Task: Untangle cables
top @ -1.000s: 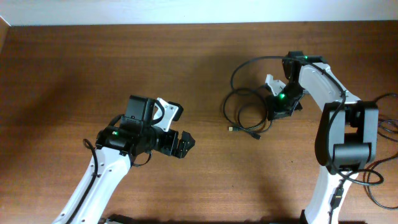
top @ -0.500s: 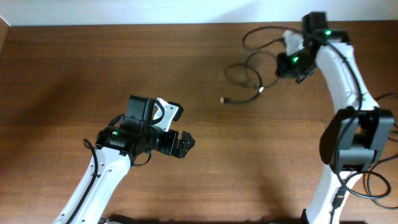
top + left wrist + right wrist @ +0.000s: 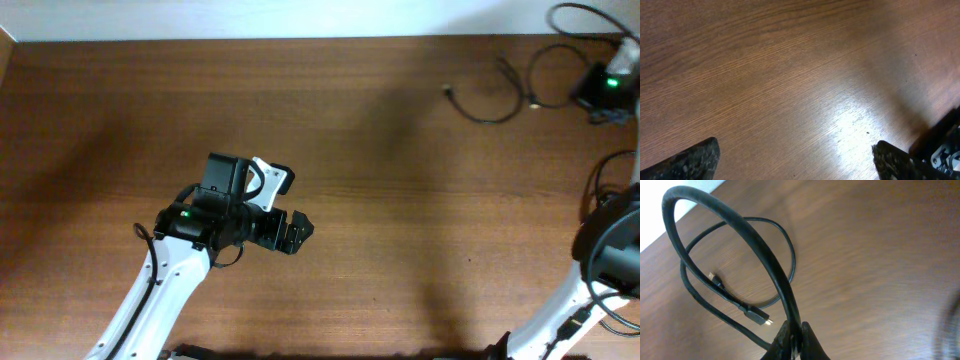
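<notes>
The cables (image 3: 756, 252) are at the far right corner of the counter (image 3: 400, 200), close to its far edge, and nearer, along the right edge. The right claw (image 3: 796, 339) is there with them, shut tight on one strand. In the right wrist view its two fingers pinch the cord at the bottom of the picture. From that pinch the cord arches up and away in a big raised loop.

Under and beside that loop, thinner loops of the same cord hang in the air and cross one another. One plug with a silvery tip (image 3: 761, 318) shows near the pinch, and a second, smaller end (image 3: 715, 276) lies inside the loops. The overhead view shows more of the cord trailing from the corner along the far edge towards the middle. How many separate cords there are, I cannot tell.

The left claw (image 3: 292, 232) sits well apart, towards the near left of the counter. Its fingers are spread as wide as they go and hold nothing — the left wrist view shows only bare wood between the two tips.

As for progress, I judge the work to be well along. One strand is picked out and lifted, clear of the rest. What is left is laying that strand down at the right. The idle claw could pin the pile.
</notes>
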### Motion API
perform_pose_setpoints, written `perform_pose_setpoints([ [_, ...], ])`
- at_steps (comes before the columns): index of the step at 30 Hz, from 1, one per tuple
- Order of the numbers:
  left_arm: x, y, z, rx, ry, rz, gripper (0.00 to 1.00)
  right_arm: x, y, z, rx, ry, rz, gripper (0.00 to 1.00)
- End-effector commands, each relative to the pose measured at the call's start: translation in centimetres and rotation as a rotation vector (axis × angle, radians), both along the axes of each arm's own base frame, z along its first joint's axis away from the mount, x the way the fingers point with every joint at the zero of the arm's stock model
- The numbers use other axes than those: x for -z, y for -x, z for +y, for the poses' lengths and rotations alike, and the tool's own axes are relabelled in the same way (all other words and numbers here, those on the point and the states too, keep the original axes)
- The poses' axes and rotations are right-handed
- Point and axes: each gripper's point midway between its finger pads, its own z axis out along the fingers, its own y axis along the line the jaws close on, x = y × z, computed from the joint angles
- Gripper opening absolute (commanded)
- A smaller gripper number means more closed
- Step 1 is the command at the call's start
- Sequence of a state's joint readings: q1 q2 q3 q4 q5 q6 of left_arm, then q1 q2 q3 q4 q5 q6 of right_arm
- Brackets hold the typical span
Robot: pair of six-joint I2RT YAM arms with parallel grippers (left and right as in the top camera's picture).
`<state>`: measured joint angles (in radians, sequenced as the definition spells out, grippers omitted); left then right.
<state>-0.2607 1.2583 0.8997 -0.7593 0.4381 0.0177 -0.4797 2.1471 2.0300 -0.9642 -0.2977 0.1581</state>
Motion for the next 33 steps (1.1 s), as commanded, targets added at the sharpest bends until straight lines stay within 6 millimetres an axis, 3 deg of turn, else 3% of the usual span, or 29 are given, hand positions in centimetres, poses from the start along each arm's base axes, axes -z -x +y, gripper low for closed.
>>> perform_pose_setpoints([
  [1,-1.0,-0.3,-0.2,-0.002,0.018,-0.024,0.99,-0.7,1.5,-4.2,0.094,-0.004,-0.017,0.04],
  [4,-1.0,-0.3,-0.2,-0.002,0.018,-0.024,0.99,-0.7,2.9,-7.0,0.153,-0.001,-0.022,0.04],
  [12,-1.0,-0.3,-0.2,-0.002,0.018,-0.024,0.99,-0.5,5.1,-11.2,0.261,0.09,0.017,0.04],
  [18,-1.0,-0.3,-0.2,-0.002,0.018,-0.024,0.99,-0.4,5.7,-12.3,0.298,0.149,0.049,0.04],
  [20,-1.0,-0.3,-0.2,-0.002,0.018,-0.024,0.99,-0.5,5.6,-12.3,0.296,0.149,0.042,0.14],
  [23,-1.0,-0.3,-0.2,-0.002,0.018,-0.024,0.99,-0.5,5.5,-12.2,0.293,0.146,0.041,0.51],
  [25,-1.0,-0.3,-0.2,-0.002,0.018,-0.024,0.99,-0.5,5.5,-12.2,0.293,0.146,0.041,0.68],
  [29,-1.0,-0.3,-0.2,-0.002,0.018,-0.024,0.99,-0.3,5.8,-11.9,0.289,0.134,0.054,0.88],
  [30,-1.0,-0.3,-0.2,-0.002,0.018,-0.023,0.99,-0.1,5.8,-11.4,0.277,0.111,0.054,0.99],
  [33,-1.0,-0.3,-0.2,-0.002,0.018,-0.024,0.99,0.1,5.6,-9.3,0.212,0.015,0.043,0.99],
])
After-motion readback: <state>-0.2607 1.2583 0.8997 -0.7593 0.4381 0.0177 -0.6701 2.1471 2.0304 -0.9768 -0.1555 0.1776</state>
